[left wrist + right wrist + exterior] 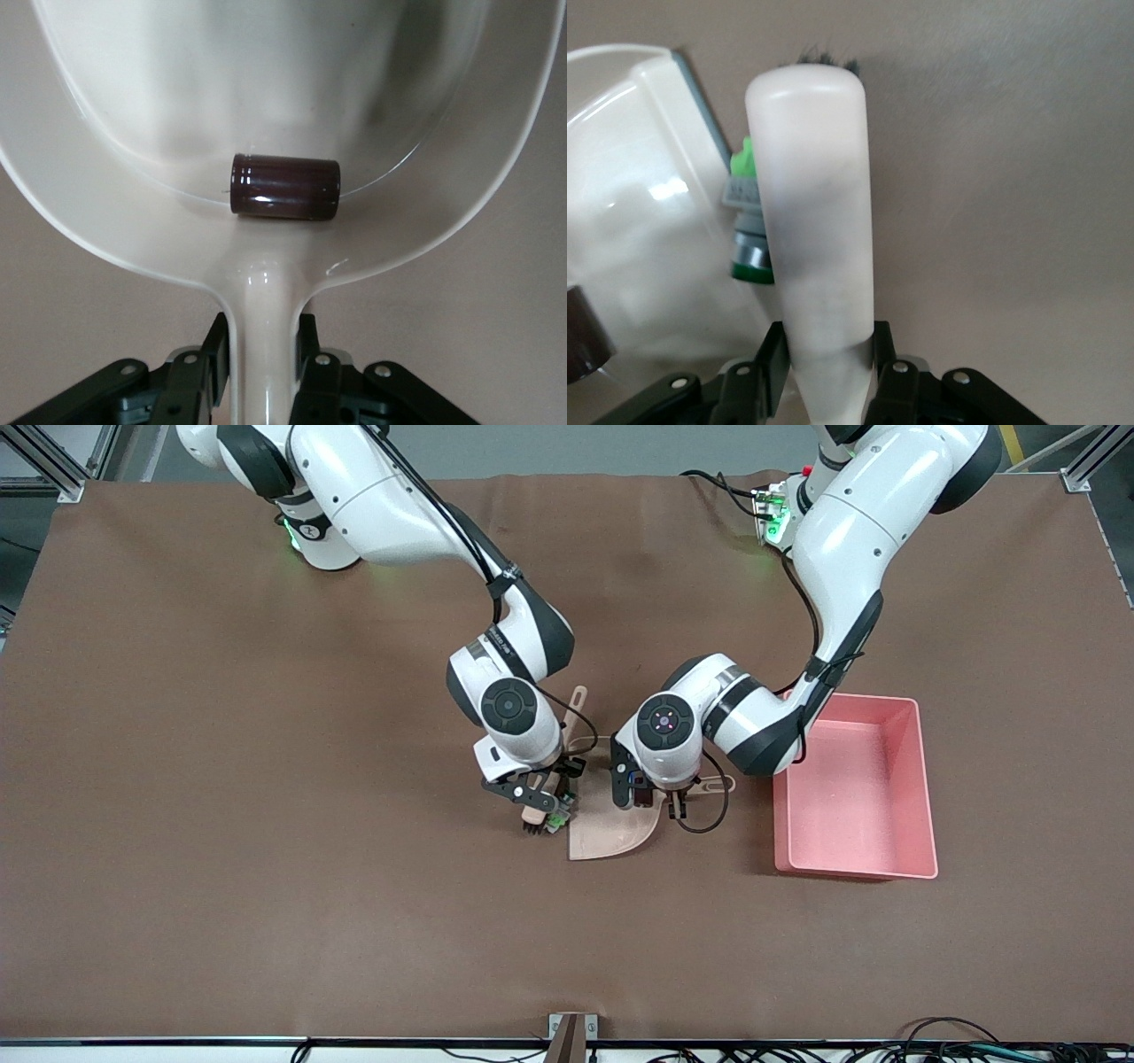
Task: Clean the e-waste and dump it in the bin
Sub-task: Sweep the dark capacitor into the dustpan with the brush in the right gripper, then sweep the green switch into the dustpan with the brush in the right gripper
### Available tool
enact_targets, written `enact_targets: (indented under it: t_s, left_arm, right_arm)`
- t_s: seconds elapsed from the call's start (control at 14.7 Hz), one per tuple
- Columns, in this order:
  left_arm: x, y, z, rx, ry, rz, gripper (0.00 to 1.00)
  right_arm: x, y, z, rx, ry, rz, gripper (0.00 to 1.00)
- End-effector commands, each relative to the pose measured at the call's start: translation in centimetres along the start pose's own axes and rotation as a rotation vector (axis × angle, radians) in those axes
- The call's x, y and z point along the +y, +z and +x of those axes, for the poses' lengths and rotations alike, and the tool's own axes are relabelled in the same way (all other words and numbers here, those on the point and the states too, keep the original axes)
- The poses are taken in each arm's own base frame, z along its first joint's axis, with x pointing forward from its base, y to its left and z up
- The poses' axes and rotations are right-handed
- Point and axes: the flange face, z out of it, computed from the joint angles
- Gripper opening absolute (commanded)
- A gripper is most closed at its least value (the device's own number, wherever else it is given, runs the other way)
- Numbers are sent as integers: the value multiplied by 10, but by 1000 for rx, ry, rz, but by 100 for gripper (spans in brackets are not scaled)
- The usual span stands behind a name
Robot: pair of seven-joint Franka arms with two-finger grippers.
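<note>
**Sweep in progress: one piece in the pan, one at the lip**

While the left gripper clamped its fingers on the handle of the beige dustpan at the centre of the front view, the right gripper held the brush with its fingers shut on the stem. The dark maroon cylinder lay inside the pan near the handle root. The whitish-grey component with the green part sat against the brush, just at the pan's grey leading edge, not yet inside. The pink bin stood on the counter at centre right of the front view.

Hazards, as judged:
- A fast stroke could flick the green component past the lip.
- Tilting the pan forward could roll the cylinder out.
</note>
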Motion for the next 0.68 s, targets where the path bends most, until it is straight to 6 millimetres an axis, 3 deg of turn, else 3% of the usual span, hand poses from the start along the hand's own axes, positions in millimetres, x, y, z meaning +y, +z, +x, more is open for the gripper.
enact_targets:
  t_s: [0.0,0.14,0.34,0.48,0.61]
  left_arm:
    - [2,1,3,-19,-2,-13,22]
    - [2,0,2,-19,-3,-12,22]
    - [3,3,3,-19,-3,-17,22]
    - [4,5,4,-19,-2,-20,22]
    - [5,5,7,-19,2,-19,22]
  right_arm:
    - [15,-7,13,16,-47,-22,0]
    - [21,-4,21,62,-88,-63,0]
    - [40,-2,51,84,-106,-63,0]
    - [30,10,40,90,-112,-49,0]
    - [26,36,35,96,-91,-46,0]
